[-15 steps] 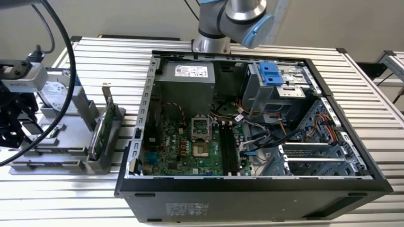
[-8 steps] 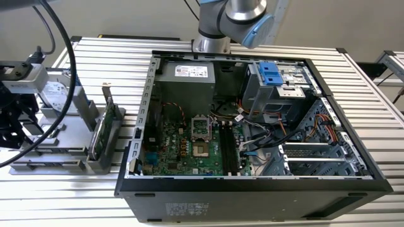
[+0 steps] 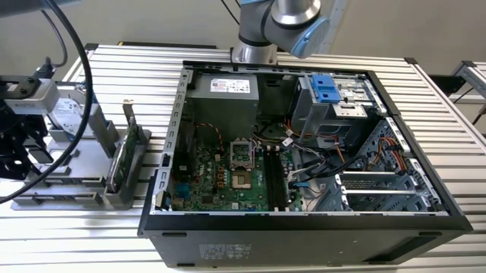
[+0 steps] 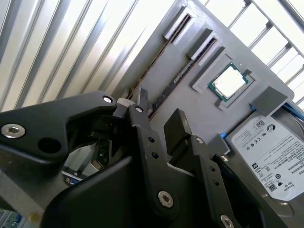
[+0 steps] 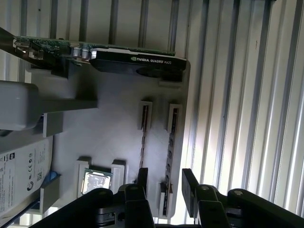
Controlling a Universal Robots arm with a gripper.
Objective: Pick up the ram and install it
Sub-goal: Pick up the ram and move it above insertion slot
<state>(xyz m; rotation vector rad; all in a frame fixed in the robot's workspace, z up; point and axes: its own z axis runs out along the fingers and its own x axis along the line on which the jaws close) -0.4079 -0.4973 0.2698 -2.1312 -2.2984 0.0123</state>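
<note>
**STATUS AT THE PICK POSITION**

The black two-finger gripper [image 5: 166,175] hangs over the flat grey plastic parts holder [image 5: 114,128]. Its fingers [image 5: 190,186] stand apart at a moderate width and grip nothing.

The ram [image 5: 169,154], a long, narrow, dark circuit-board stick, stands on edge in a raised grey slot of the holder. In the first wrist view it lies in line with the gap between the fingers. Contact between fingers and ram cannot be determined.

A thinner strip [image 5: 143,142] sits in the neighbouring slot, just beside the ram. Seen edge-on, it cannot be identified.

The same holder carries:
- a square silver-topped processor chip [image 4: 229,81];
- a silver hard drive with a white label [image 4: 270,152];
- a green card with a black cover [image 5: 135,59], standing on edge.

In the exterior view the holder rests on the slatted aluminium table [image 3: 440,114], at the exterior view's left of the open black computer case [image 3: 304,239]. The green motherboard [image 3: 216,185] lies inside the case. Its long black slots [image 3: 275,176] are well apart from the ram.
</note>
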